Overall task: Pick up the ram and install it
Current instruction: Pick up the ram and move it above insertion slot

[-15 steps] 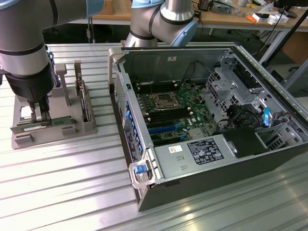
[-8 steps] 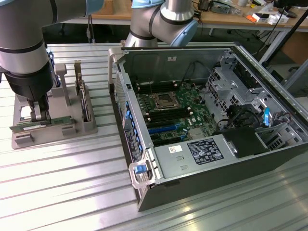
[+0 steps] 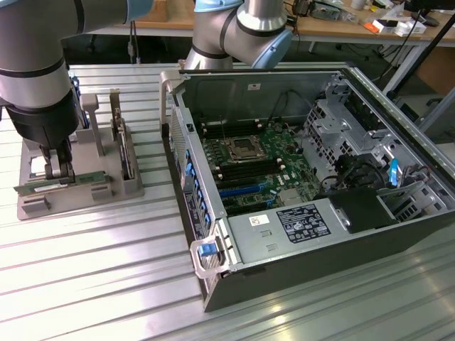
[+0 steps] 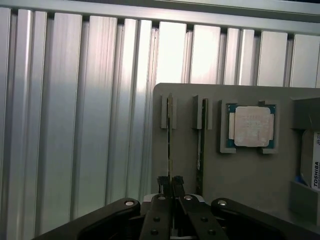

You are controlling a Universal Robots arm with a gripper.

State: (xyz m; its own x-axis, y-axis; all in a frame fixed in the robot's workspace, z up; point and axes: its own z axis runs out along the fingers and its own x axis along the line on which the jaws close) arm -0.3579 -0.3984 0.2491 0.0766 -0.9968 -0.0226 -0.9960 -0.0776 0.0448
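One green ram stick stands on edge in a slot of a grey holder at the exterior view's left, and another is held above its slot. My gripper has come down over the ram and its fingers are shut on the stick's thin top edge. In the wrist view the black fingertips pinch that ram, which is lifted out above its grey slot posts. The second ram stands parallel beside it, untouched.
A square silver CPU chip lies in the same grey holder, with a hard drive upright in it. An open computer case with its motherboard lies at the exterior view's right on the ribbed metal table.
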